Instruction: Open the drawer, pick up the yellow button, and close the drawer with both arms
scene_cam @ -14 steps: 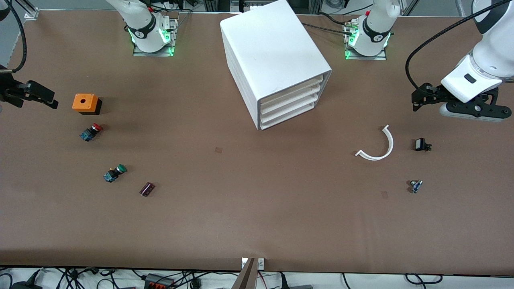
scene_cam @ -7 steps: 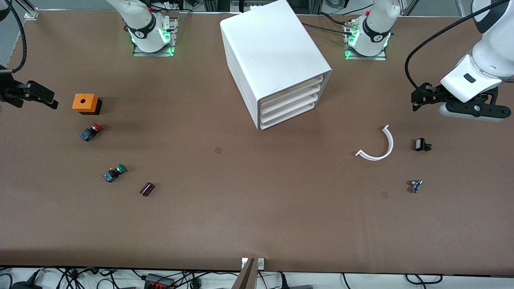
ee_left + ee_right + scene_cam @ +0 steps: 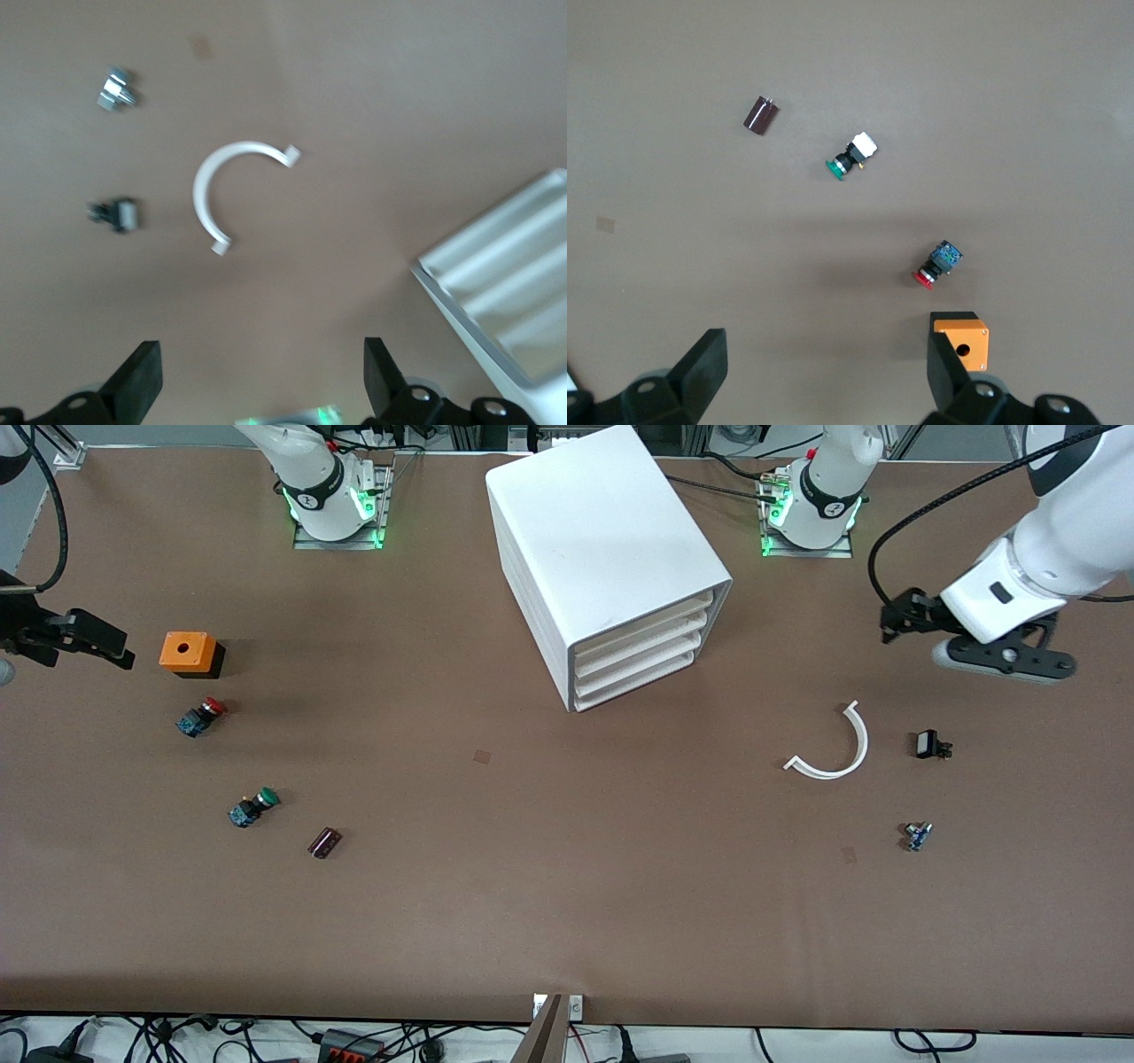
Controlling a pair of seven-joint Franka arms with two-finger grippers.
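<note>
The white cabinet [image 3: 602, 558] stands at the middle of the table, between the two arm bases. Its four drawers are all shut. The top drawer [image 3: 651, 614] shows only its front lip. The cabinet's corner also shows in the left wrist view [image 3: 505, 283]. The orange-yellow button is out of view. My left gripper [image 3: 897, 618] is open and empty, up over the table toward the left arm's end from the cabinet; the left wrist view [image 3: 257, 390] shows its jaws wide apart. My right gripper [image 3: 97, 639] is open and empty beside the orange box, also in the right wrist view [image 3: 824, 372].
An orange box [image 3: 186, 652], a red-capped button [image 3: 200, 716], a green-capped button [image 3: 252, 807] and a dark small part [image 3: 324, 842] lie toward the right arm's end. A white curved strip [image 3: 837, 748], a black part [image 3: 930, 745] and a small blue-grey part [image 3: 918, 835] lie toward the left arm's end.
My left gripper has moved toward the cabinet and a little toward the arm bases. My right gripper has barely shifted. Nothing on the table has moved.
</note>
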